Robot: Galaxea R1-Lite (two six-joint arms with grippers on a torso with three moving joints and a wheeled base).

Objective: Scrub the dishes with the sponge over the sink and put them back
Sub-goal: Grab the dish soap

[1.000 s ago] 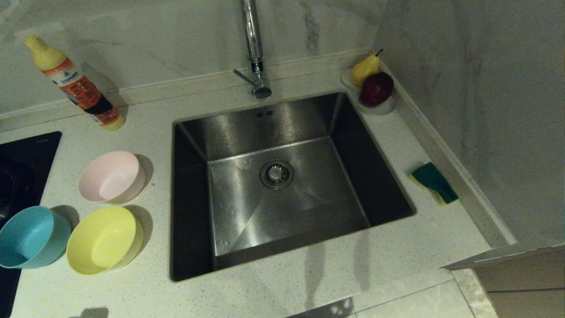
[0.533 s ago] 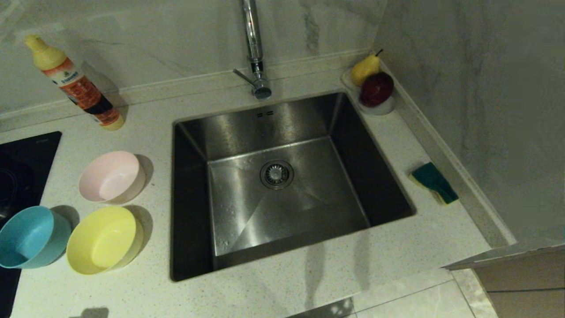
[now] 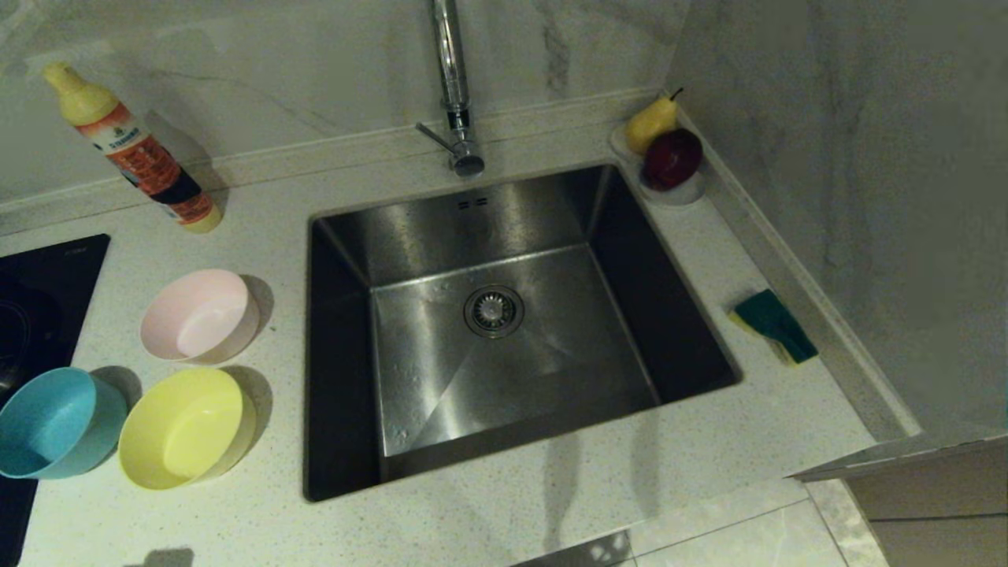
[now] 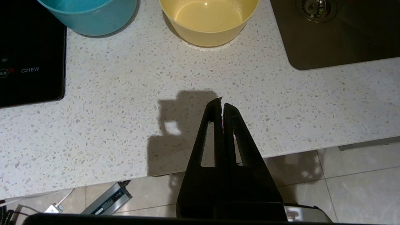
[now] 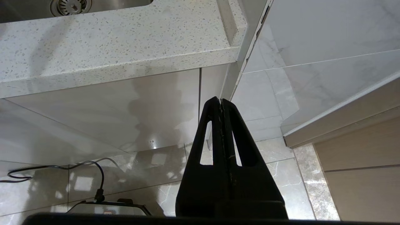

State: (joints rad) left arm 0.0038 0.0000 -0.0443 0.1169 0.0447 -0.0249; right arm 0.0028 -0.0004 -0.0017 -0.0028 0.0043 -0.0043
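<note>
Head view: the sink (image 3: 488,331) sits empty and dry-looking in the counter (image 3: 260,520). Three bowls stand on the counter to its left — the pink bowl (image 3: 198,315), the yellow bowl (image 3: 186,428) and the blue bowl (image 3: 57,423), all upright. The sponge (image 3: 774,325) lies on the counter to the right of the sink, near the wall. No arm appears in this view.

Left wrist view: the left end effector (image 4: 221,104) hangs over the front edge of the counter, fingers pressed together, holding nothing. The yellow bowl and blue bowl lie ahead of it.

Right wrist view: the right end effector (image 5: 219,102) hangs out past the counter's front edge, fingers pressed together, empty.

Progress — judged not started: sponge ungrasped, no bowl over the sink; all three scrubs and returns remain.
</note>
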